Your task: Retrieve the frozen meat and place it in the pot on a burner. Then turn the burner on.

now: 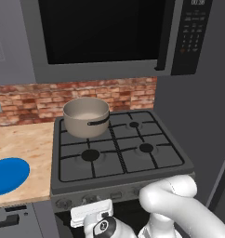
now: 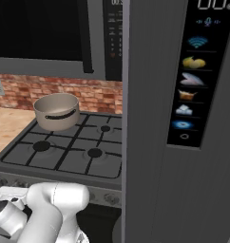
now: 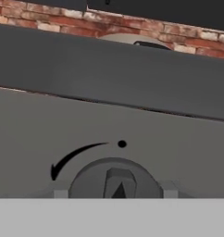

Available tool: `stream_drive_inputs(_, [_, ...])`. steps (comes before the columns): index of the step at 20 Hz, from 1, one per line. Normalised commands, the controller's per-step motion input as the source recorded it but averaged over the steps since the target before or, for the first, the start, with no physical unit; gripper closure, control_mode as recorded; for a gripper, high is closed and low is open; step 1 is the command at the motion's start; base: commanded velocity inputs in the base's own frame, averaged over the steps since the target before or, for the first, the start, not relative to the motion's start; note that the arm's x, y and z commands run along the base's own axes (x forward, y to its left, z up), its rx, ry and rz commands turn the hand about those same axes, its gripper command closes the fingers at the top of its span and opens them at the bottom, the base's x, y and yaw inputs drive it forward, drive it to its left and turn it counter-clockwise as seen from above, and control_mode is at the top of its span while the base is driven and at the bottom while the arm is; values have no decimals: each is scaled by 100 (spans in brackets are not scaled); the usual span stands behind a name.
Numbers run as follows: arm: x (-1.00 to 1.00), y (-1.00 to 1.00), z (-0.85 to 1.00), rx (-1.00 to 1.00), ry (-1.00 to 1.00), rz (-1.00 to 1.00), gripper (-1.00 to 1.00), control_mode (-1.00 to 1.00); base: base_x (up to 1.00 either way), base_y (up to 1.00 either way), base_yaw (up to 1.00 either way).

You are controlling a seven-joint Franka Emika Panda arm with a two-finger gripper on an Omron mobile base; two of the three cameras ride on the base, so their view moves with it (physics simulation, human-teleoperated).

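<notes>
The pot point(image 1: 86, 116) is beige-grey with a dark side handle and stands on the stove's back left burner point(image 2: 56, 111); its rim peeks over the stove's edge in the hand view point(image 3: 127, 39). No frozen meat is in sight; the part of the pot's inside that I see looks bare. My gripper point(image 3: 115, 192) is low at the stove's front panel. Its two fingertips point(image 3: 60, 192) press against either side of a round burner knob point(image 3: 116, 178), under a curved arrow mark. The hand point(image 1: 93, 216) sits below the stove's front left.
A gas stove point(image 1: 119, 148) with several burners has a row of knobs point(image 1: 116, 195) along its front. A blue plate point(image 1: 7, 174) lies on the wooden counter to the left. Above hangs a microwave point(image 1: 100, 32); a tall fridge point(image 2: 183, 118) stands on the right.
</notes>
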Motion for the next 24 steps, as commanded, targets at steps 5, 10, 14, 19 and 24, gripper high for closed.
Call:
stream_drive_inputs(5, [0,-4,0,0,0,0,100,-100,0,0,0])
stream_drive_inputs(10, [0,0,-7,0,0,0,100,-100,0,0,0])
stream_drive_inputs(14, [0,0,-7,-5,5,0,100,-100,0,0,0])
stream_drive_inputs(19, [0,0,-4,-14,6,0,100,-100,0,0,0])
stream_drive_inputs(24, [1,-2,-1,-18,6,0,100,-100,0,0,0])
